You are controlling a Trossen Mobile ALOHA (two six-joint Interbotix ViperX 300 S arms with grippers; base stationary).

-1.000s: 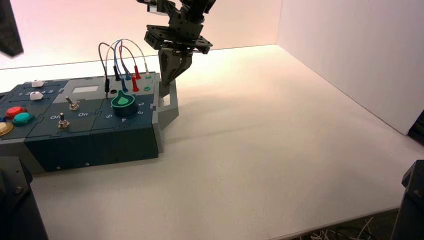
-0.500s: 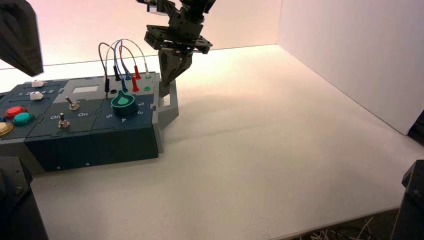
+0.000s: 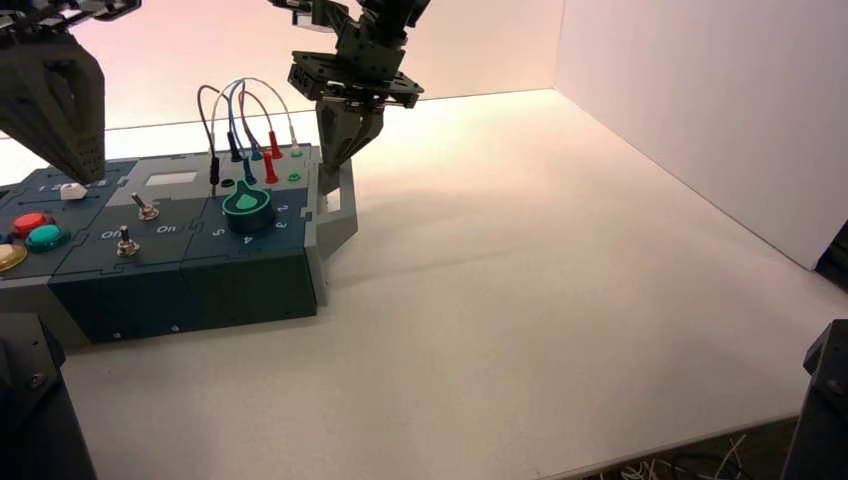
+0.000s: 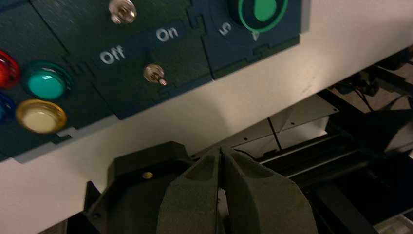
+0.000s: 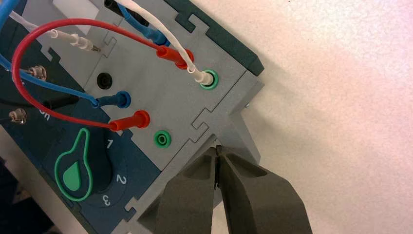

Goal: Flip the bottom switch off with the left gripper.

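The bottom switch (image 3: pixel 126 243) is a small silver toggle on the dark box (image 3: pixel 200 285), nearer the front than its twin (image 3: pixel 146 209). In the left wrist view the bottom switch (image 4: pixel 153 74) stands below the lettering "Off" and "On", and its lever leans toward the "On" side. My left gripper (image 3: pixel 85 177) hangs shut near the box's front, a little above the switch. Its fingers (image 4: pixel 195 195) hold nothing. My right gripper (image 3: pixel 330 185) is shut, its tips (image 5: pixel 216 148) at the box's grey right end.
A green pointer knob (image 3: pixel 247 205) sits right of the toggles. Red (image 3: pixel 30 222), teal (image 3: pixel 46 237) and yellow (image 3: pixel 8 257) buttons lie to their left. Looped wires (image 3: pixel 240 110) rise at the back. A white slider cap (image 3: pixel 72 191) sits behind the left gripper.
The left gripper has come down and to the right from the upper left corner, and now hangs near the box's front. The right gripper has not moved.
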